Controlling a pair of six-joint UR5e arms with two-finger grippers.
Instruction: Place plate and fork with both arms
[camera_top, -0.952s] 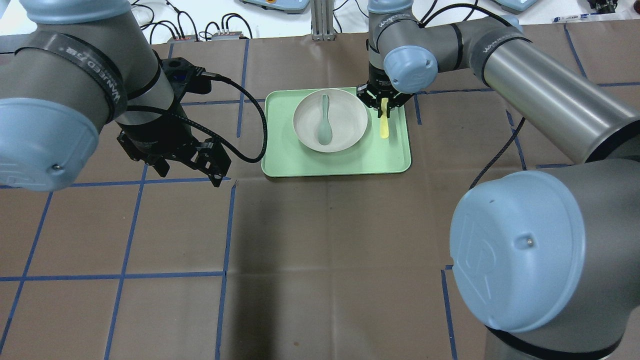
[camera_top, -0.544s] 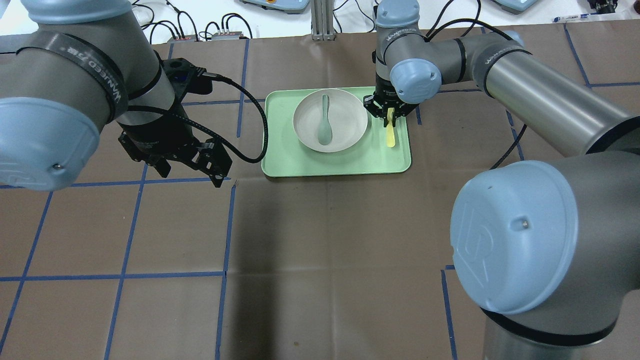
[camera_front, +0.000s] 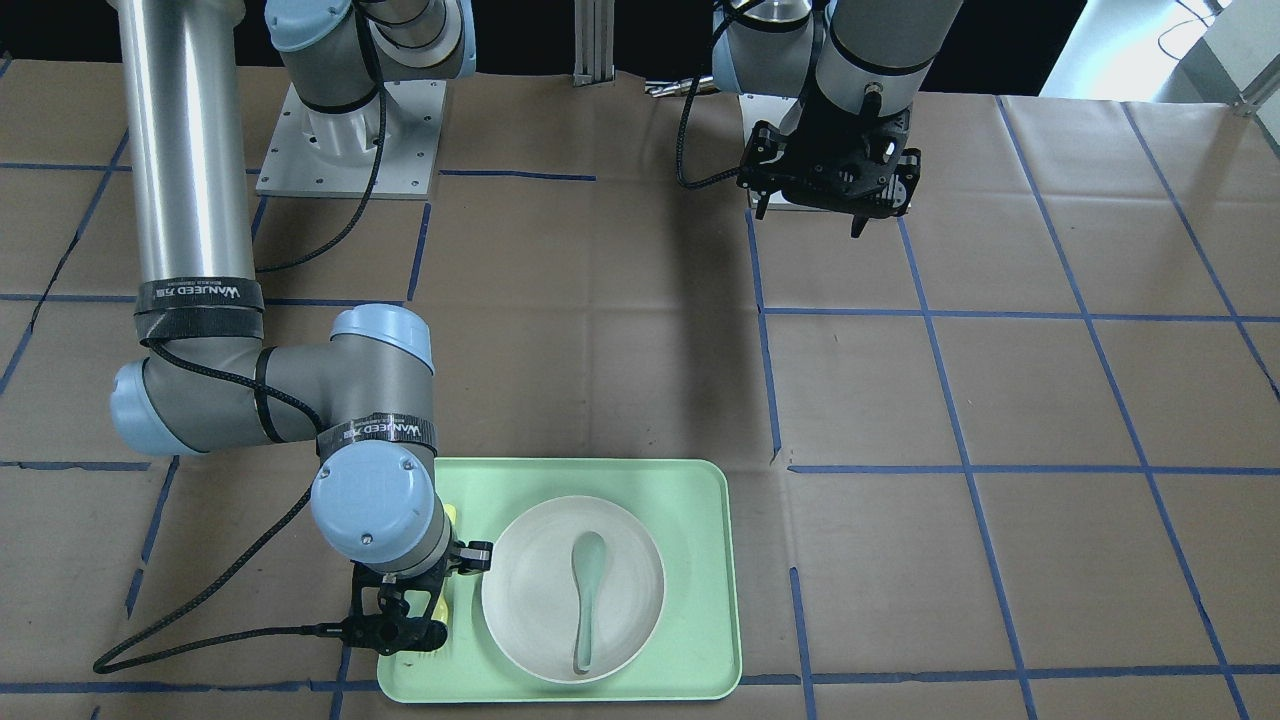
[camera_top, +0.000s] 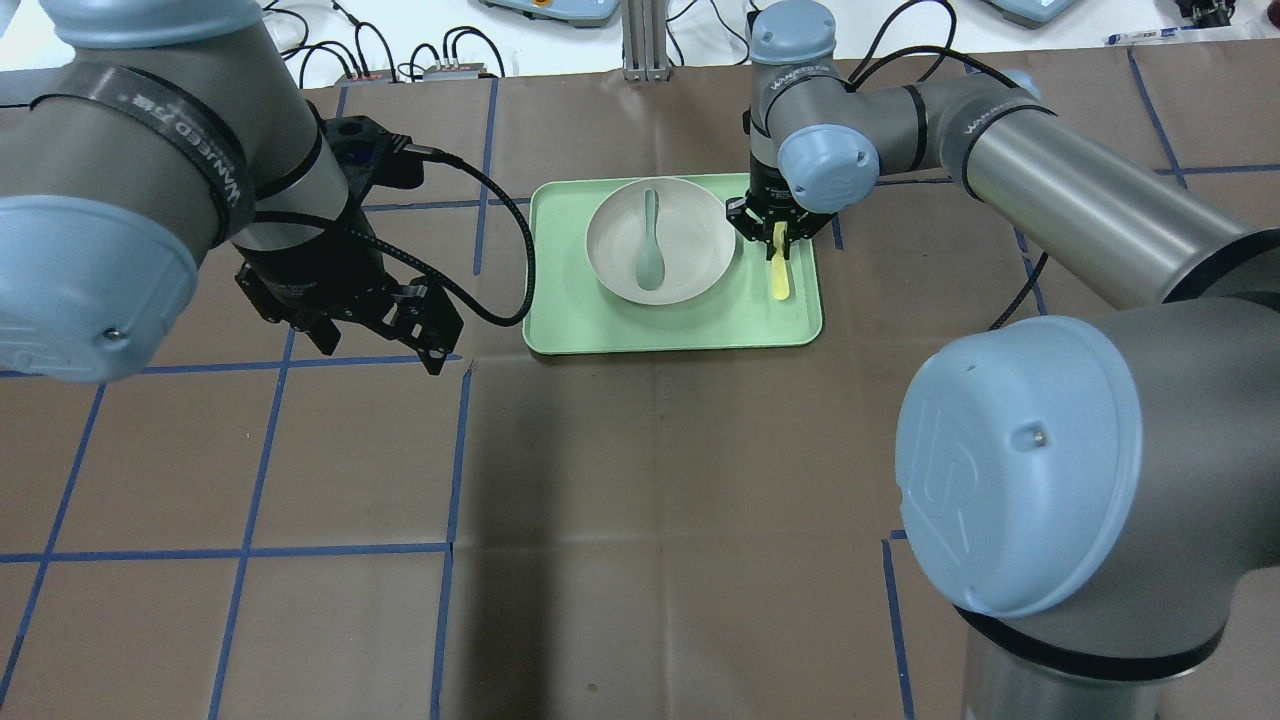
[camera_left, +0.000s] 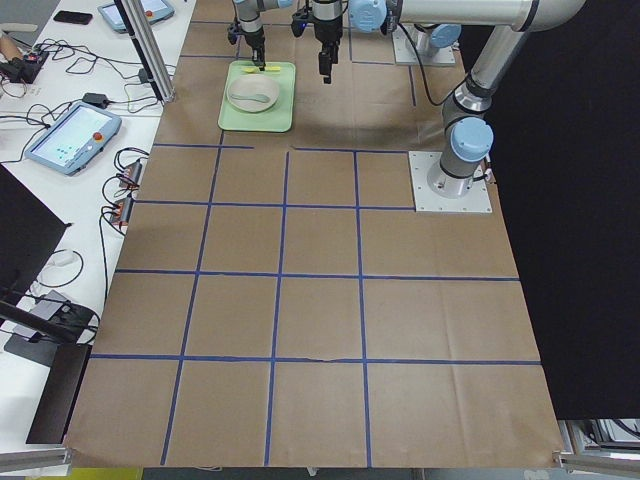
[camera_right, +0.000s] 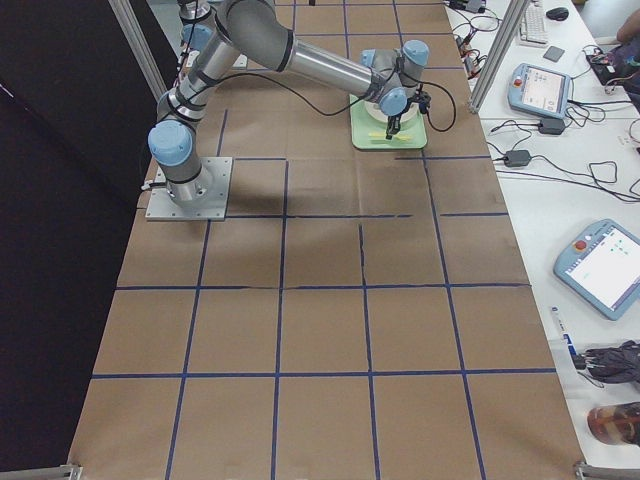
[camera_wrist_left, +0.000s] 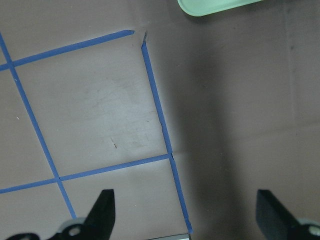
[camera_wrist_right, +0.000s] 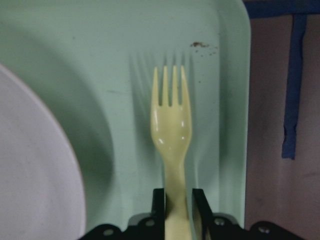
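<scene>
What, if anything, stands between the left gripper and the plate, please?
Nothing visible does. Only bare table and the tray's rim lie between the open left gripper and the plate; a spoon rests in the plate.

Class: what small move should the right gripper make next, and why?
Probably lower the right gripper slightly and open it further. It is opening around the fork's handle, and the tines cast a shadow on bare tray beside the plate.
</scene>
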